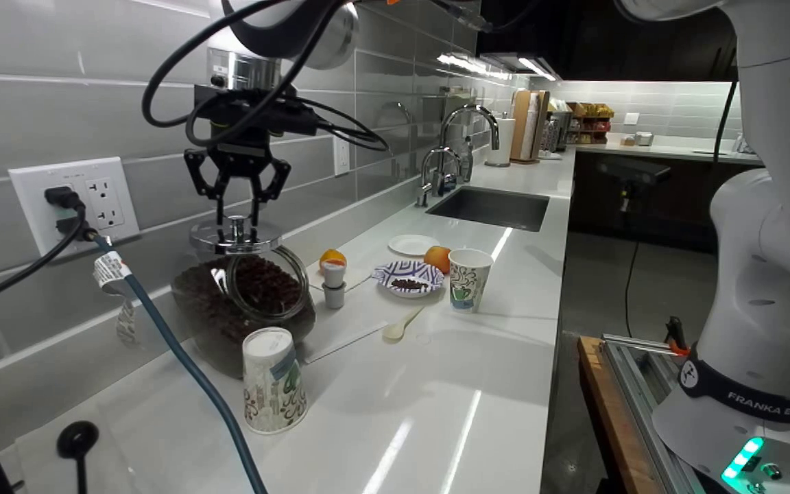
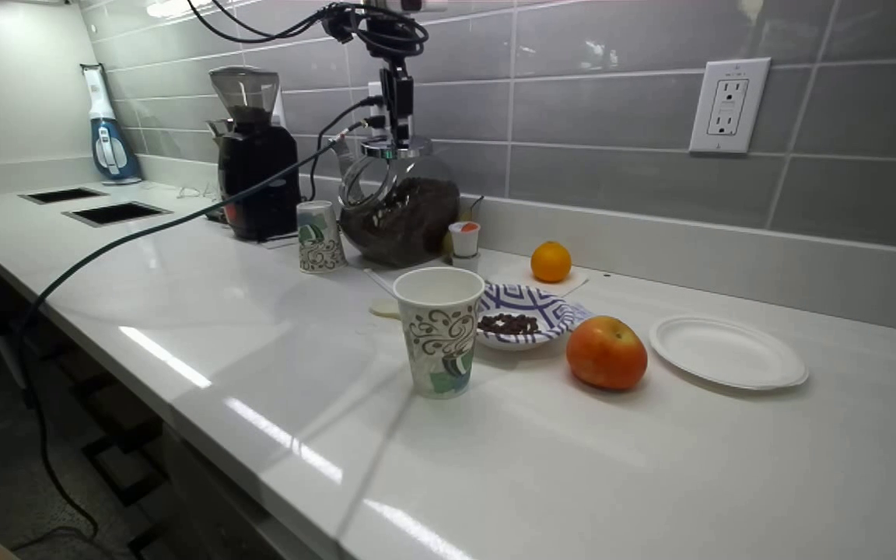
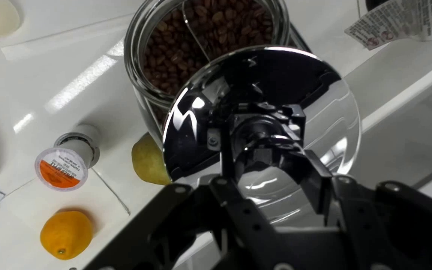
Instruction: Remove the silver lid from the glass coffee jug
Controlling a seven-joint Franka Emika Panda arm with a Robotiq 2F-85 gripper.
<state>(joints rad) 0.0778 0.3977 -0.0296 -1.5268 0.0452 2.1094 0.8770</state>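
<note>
The silver lid (image 1: 268, 237) hangs level over the top of the glass coffee jug (image 1: 206, 312), which is full of dark beans. In the wrist view the lid (image 3: 283, 71) covers only part of the jug's tilted mouth; the beans show through the jug's rim (image 3: 131, 56). My gripper (image 1: 238, 230) points down with its fingers on both sides of the lid's knob and appears shut on it. The lid (image 2: 419, 146) is off the mouth ring of the jug (image 2: 409, 222) in an exterior view. I cannot tell whether its underside touches the glass.
An upside-down patterned cup (image 1: 273, 381) stands close in front of the jug. A blue cable (image 1: 196, 374) crosses there. Small stacked cups (image 1: 334, 281), an orange (image 2: 551, 261), a patterned bowl (image 1: 395, 271) and an upright cup (image 1: 469, 278) stand nearby. A tiled wall (image 2: 603, 117) is close behind.
</note>
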